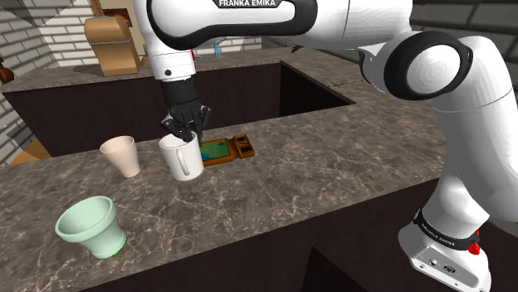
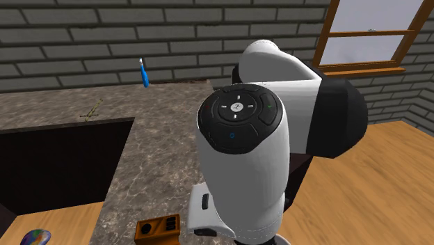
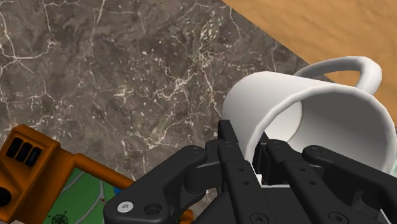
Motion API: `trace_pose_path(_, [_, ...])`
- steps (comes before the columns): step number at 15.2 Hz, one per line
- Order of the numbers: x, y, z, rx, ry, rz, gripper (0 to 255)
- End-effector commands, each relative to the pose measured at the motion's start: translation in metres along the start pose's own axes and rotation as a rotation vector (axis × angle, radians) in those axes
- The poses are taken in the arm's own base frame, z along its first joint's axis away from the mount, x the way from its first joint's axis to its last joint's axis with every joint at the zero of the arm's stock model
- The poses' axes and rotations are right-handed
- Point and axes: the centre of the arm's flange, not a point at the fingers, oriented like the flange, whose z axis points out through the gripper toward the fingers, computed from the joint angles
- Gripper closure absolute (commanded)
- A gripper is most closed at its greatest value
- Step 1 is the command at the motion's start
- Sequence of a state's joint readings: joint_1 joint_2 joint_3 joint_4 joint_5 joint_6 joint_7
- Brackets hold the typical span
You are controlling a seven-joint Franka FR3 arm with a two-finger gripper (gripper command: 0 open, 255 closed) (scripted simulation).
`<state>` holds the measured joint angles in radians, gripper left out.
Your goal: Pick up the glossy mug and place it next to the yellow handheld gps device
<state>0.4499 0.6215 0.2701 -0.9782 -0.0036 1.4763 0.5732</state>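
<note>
A glossy white mug (image 1: 181,158) with its handle toward the counter's front edge sits at the middle of the dark marble counter (image 1: 332,166). My black gripper (image 1: 188,133) comes straight down and is shut on the mug's rim, one finger inside and one outside. In the wrist view the fingers (image 3: 245,149) pinch the wall of the mug (image 3: 318,108). Whether the mug rests on the counter or hangs just above it I cannot tell. The gps device (image 1: 226,149), orange-brown with a green screen, lies flat right behind the mug; it also shows as the device (image 3: 32,172) beside the gripper and the device (image 2: 156,228).
A beige cup (image 1: 122,155) stands to the shoulder view's left of the mug, and a pale green bowl (image 1: 91,224) sits near the front edge. A deep dark recess (image 1: 166,95) opens behind the device. A brown box (image 1: 112,46) and a small blue item (image 2: 144,72) stand at the back.
</note>
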Motion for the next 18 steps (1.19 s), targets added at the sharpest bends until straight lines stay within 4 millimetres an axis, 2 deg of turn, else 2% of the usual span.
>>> trace_pose_path(1, [0.002,-0.001,0.011,0.000,0.001,0.000,255])
trace_pose_path(18, [0.017,0.005,0.099,0.000,0.001,0.000,255])
